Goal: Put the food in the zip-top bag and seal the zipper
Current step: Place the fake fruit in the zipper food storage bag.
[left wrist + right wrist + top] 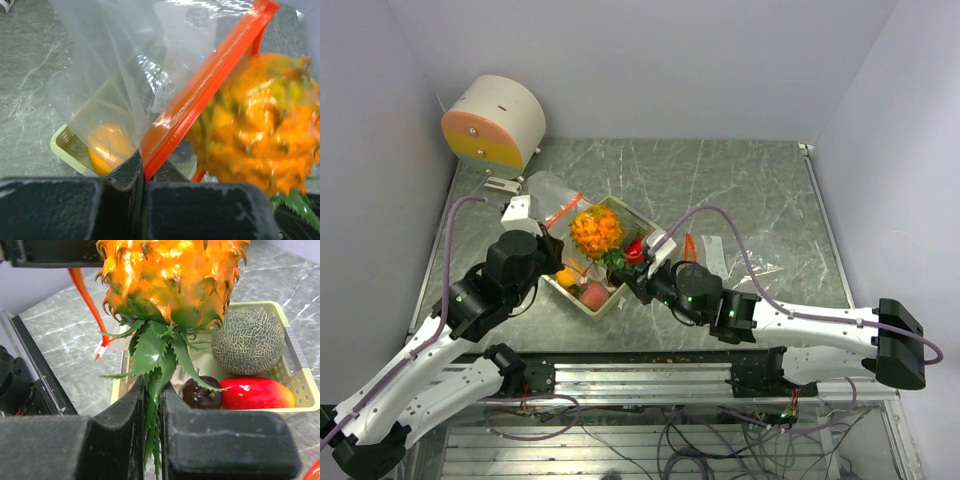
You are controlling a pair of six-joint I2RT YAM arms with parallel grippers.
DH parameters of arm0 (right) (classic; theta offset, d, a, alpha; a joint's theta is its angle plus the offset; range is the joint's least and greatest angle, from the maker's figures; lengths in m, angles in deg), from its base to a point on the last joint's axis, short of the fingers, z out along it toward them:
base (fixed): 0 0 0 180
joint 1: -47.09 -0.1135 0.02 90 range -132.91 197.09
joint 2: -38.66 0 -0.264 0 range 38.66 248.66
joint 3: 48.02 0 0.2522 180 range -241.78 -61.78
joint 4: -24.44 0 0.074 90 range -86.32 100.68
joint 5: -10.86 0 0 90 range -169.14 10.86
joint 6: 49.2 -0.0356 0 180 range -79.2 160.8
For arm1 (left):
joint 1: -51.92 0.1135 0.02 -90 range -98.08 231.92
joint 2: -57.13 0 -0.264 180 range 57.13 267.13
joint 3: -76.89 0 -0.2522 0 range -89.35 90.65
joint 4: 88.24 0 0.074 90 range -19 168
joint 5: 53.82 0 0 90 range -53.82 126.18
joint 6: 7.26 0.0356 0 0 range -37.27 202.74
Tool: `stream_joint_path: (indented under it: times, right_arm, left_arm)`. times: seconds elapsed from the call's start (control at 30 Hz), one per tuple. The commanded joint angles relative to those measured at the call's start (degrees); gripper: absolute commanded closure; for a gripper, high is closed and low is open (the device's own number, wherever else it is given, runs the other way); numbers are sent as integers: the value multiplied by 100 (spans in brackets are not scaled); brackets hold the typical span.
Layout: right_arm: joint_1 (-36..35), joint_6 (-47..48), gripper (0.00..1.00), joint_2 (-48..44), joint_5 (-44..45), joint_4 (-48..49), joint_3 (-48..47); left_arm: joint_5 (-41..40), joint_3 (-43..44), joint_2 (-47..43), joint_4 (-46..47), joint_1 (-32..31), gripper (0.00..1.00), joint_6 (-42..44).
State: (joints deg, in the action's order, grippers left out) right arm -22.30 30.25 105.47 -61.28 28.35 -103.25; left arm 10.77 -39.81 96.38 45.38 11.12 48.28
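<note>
Loading step. The left end effector (142, 167) is clamped on the orange zipper strip (210, 85), holding the bag (100, 75) up. The right end effector (152, 400) pinches the pineapple (170, 275) by its leaves, above the basket (300, 385) and beside the bag's mouth. Likely next: guide the fruit through the opening.

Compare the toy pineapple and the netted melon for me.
The pineapple is orange and spiky; the melon is grey-green, round and netted. The pineapple is held by its leaves in the right gripper; the melon rests in the basket. Both are toy fruit.
</note>
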Motion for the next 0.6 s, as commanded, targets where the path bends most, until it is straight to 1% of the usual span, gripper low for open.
stream_joint_path:
  times: [0.0, 0.2, 0.37, 0.57]
  right_arm:
    - [-515, 478, 100, -131, 991, 26, -71]
    - [-696, 486, 100, -848, 615, 484, 223]
    - [-699, 415, 100, -1371, 81, 1082, 524]
    - [-699, 383, 100, -1262, -613, 1322, 477]
  left_arm:
    - [34, 85, 36, 169, 30, 93, 67]
    - [33, -82, 65, 262, 28, 93, 14]
    - [44, -98, 72, 276, 26, 93, -6]
    - [103, -93, 57, 304, 28, 93, -17]
